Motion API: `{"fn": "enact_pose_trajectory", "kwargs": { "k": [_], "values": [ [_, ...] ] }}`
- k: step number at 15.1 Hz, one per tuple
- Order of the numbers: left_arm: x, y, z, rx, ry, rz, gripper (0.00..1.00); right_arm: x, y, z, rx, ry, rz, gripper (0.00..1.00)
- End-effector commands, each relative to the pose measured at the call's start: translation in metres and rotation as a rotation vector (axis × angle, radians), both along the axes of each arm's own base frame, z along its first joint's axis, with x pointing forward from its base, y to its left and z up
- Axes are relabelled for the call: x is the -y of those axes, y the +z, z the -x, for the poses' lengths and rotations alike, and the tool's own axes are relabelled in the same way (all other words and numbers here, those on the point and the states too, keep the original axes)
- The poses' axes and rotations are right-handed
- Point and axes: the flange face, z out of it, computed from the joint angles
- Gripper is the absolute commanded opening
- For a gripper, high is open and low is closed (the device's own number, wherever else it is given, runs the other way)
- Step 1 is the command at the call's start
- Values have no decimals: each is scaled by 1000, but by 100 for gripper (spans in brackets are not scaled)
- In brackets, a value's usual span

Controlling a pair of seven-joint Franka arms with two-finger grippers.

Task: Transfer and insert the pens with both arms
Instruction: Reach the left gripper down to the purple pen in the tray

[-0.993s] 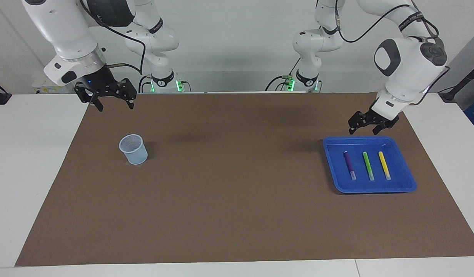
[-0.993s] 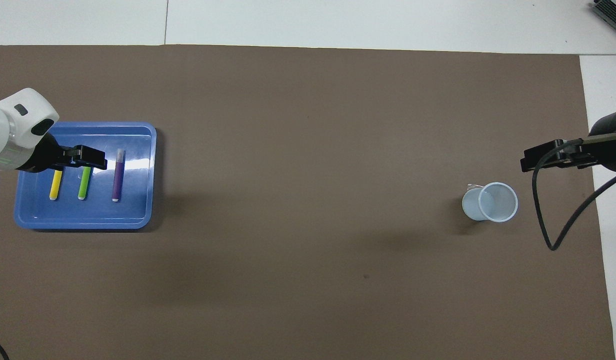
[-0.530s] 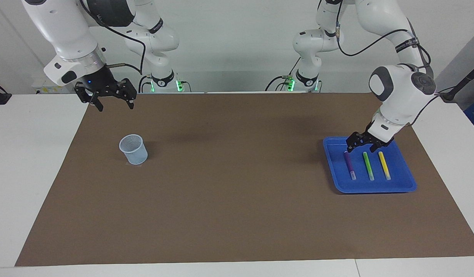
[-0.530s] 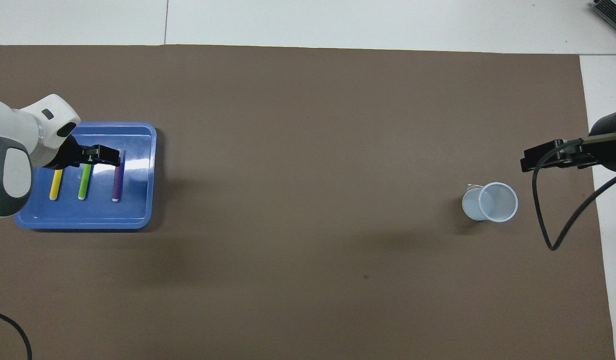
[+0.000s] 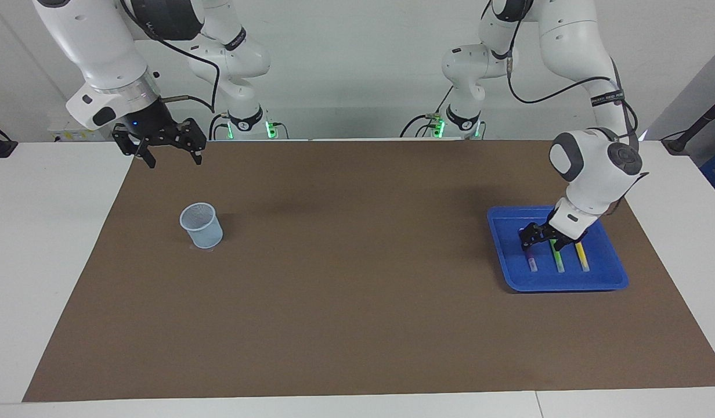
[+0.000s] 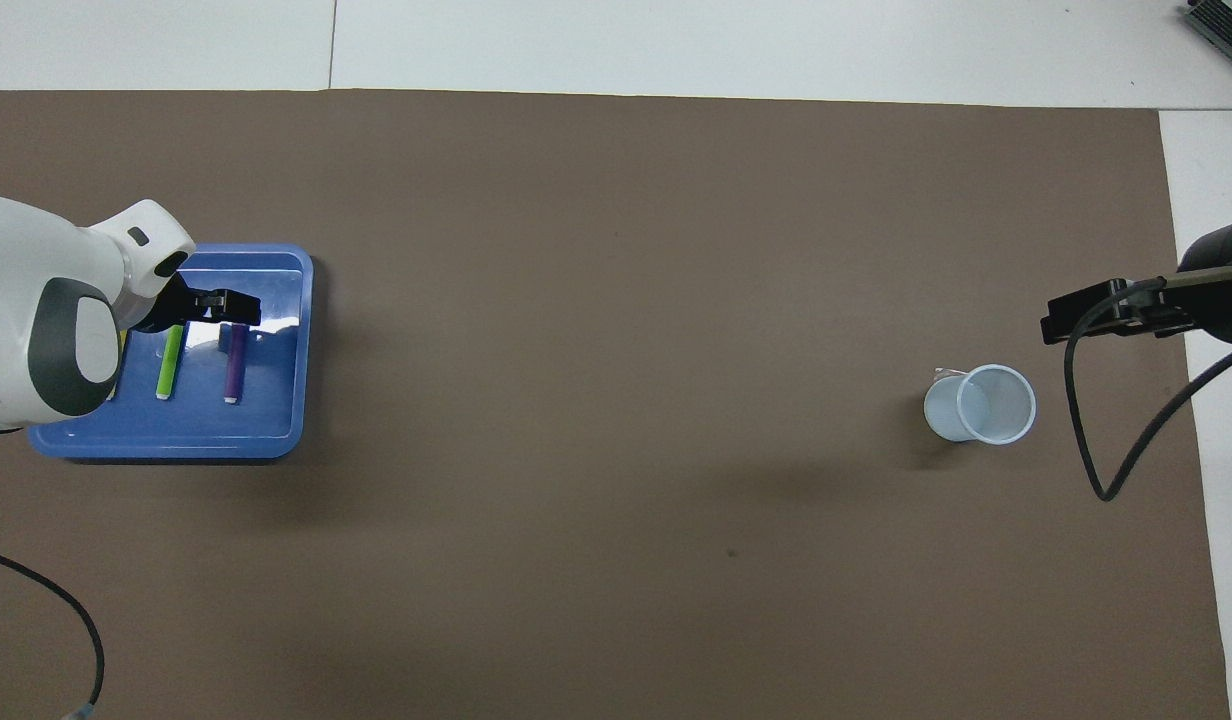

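Observation:
Three pens lie side by side in a blue tray (image 5: pixel 566 285) at the left arm's end of the table: purple (image 5: pixel 530 261), green (image 5: pixel 558 262) and yellow (image 5: pixel 582 260). My left gripper (image 5: pixel 537 235) is low in the tray, open, over the ends of the purple and green pens away from the robot. In the overhead view it (image 6: pixel 226 305) covers the top of the purple pen (image 6: pixel 235 372), with the green pen (image 6: pixel 167 368) beside it. The arm hides most of the yellow pen there. My right gripper (image 5: pixel 170 155) waits open in the air, over the mat at the cup's end of the table.
A pale blue plastic cup (image 5: pixel 201 225) stands upright on the brown mat (image 5: pixel 357 302) at the right arm's end, also in the overhead view (image 6: pixel 981 403). The white bases of my two arms, with green lights (image 5: pixel 244 119), stand at the table's robot end. A black cable (image 6: pixel 1106 480) hangs from the right arm.
My left gripper has come down from above the middle of the tray into it, onto the ends of the purple and green pens. The right arm has not moved.

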Motion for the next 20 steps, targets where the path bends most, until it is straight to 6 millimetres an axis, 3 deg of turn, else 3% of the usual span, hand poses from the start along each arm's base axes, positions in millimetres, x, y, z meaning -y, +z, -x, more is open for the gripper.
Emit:
{"fn": "enact_pose_trajectory", "kwargs": {
  "k": [1,5,7,10,12,14,15,16,17,18,20],
  "values": [
    [-5,-12,0,16,-24,8,95,1,0,4,14,-6,-11,100],
    [-4,-38,15,16,-32,3,88,1,0,4,14,-6,-11,100],
    [-2,-45,21,10,-33,2,80,2,0,4,14,-6,-11,100],
    [-1,-46,22,5,-33,2,50,1,0,4,14,-6,-11,100],
    [-1,-44,21,7,-36,1,46,1,0,4,14,-4,-11,100],
    [-2,-43,19,10,-33,2,28,2,0,4,16,-6,-11,100],
    [-2,-42,18,11,-36,1,27,2,0,4,16,-7,-11,100],
    [-3,-40,17,19,-35,-1,41,1,0,4,16,-6,-11,100],
    [-2,-41,16,21,-49,-5,74,1,0,4,16,-6,-11,100],
    [-5,-39,16,23,-56,-6,78,1,0,4,14,-4,-11,100],
    [-6,-35,12,33,-63,-7,95,2,0,4,14,-6,-11,100]
  ]
}}
